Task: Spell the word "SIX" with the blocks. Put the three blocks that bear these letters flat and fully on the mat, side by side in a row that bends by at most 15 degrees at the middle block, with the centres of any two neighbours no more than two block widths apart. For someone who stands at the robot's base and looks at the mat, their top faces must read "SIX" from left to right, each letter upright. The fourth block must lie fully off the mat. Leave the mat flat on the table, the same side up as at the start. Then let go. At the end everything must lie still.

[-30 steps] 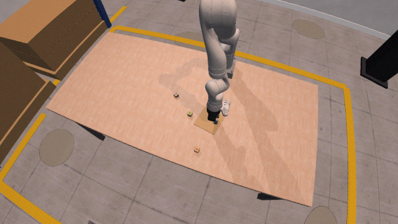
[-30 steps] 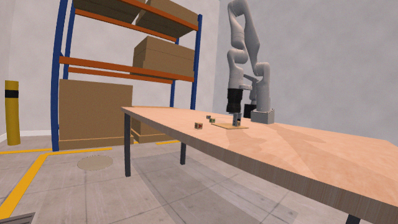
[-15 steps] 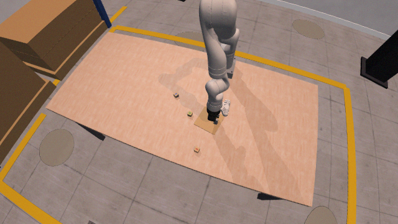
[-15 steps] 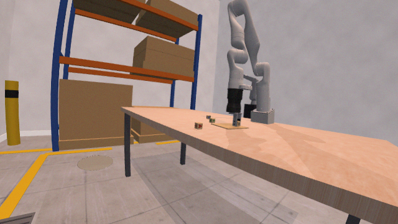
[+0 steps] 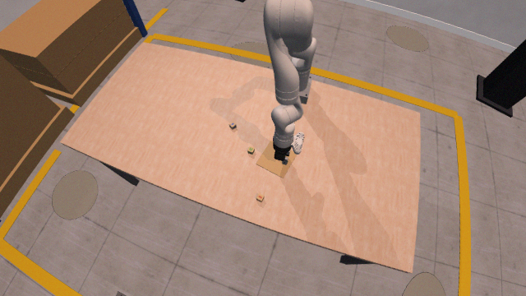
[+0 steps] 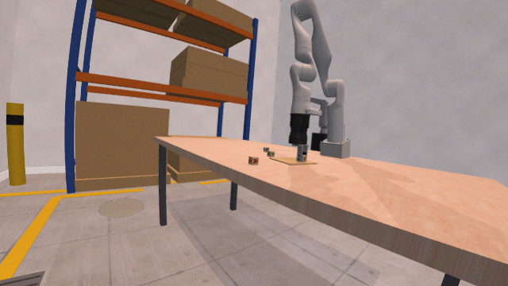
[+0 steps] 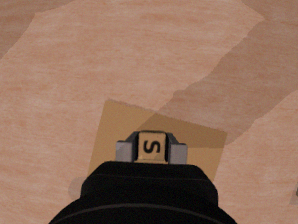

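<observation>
Tan and thin, the mat (image 5: pixel 269 164) (image 6: pixel 283 160) (image 7: pixel 102 140) lies flat on the pale wooden table (image 5: pixel 177 123) (image 6: pixel 397 187) (image 7: pixel 60 65). We see the gripper (image 5: pixel 283 161) (image 6: pixel 302 154) (image 7: pixel 152 142) pointing down over it, with its fingers low, near the mat surface. Between the two fingers we see the S block (image 6: pixel 304 158) (image 7: pixel 151 154), its dark letter facing up and, in the wrist view, lying on its side. The fingers stand partly apart, one on each side of this block; we cannot tell if they press on it or only stand beside it. The block is above or on the mat, but we cannot tell if its underside touches.

The other three blocks are on the table, off the mat. Taking the mat as the centre of the clock in the top view, we find the block with the green mark (image 5: pixel 251 150) (image 6: pixel 271 153) near, between nine and ten o'clock. The block with the blue mark (image 5: pixel 233 126) (image 6: pixel 266 149) is farther away, at ten o'clock. The block with the red mark (image 5: pixel 260 198) (image 6: pixel 253 160) is at seven o'clock, well apart from the other two. Their letters are too small for us to read surely.

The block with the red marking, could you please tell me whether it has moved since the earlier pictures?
No; the red-marked block sits at the same spot relative to the mat in both outside views.
</observation>
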Controlling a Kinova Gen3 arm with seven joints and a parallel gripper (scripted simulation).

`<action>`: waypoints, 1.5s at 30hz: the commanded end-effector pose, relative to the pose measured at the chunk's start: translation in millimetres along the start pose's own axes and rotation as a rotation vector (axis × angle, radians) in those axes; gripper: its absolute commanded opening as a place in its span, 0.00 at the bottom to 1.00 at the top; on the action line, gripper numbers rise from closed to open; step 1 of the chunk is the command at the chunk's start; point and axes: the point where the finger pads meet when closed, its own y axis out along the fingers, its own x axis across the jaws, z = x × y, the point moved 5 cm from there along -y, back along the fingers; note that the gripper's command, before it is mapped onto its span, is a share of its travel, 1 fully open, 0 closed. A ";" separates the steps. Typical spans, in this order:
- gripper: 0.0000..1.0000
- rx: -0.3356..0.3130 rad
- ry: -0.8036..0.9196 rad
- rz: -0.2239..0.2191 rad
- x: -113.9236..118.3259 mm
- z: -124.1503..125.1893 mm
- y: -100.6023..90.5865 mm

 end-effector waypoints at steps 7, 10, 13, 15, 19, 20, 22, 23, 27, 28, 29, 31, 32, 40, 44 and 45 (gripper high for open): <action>0.49 0.000 -0.001 0.000 0.0 0.5 1.4; 0.49 0.000 -0.001 0.000 0.0 0.5 1.4; 0.49 0.000 -0.001 0.000 0.0 0.5 1.4; 0.49 0.000 -0.001 0.000 0.0 0.5 1.4; 0.49 0.000 -0.001 0.000 0.0 0.5 1.4; 0.49 0.000 -0.001 0.000 0.0 0.5 1.4; 0.49 0.000 -0.001 0.000 0.0 0.5 1.4; 0.49 0.000 -0.001 0.000 0.0 0.5 1.4; 0.49 0.000 -0.001 0.000 0.0 0.5 1.4; 0.49 0.000 -0.001 0.000 0.0 0.5 1.4; 0.49 0.000 -0.001 0.000 0.0 0.5 1.4; 0.49 0.000 -0.001 0.000 0.0 0.5 1.4; 0.49 0.000 -0.001 0.000 0.0 0.5 1.4; 0.49 0.000 -0.001 0.000 0.0 0.5 1.4; 0.55 0.000 -0.001 0.000 0.0 0.5 1.4; 0.55 0.000 -0.001 0.000 0.0 0.5 1.4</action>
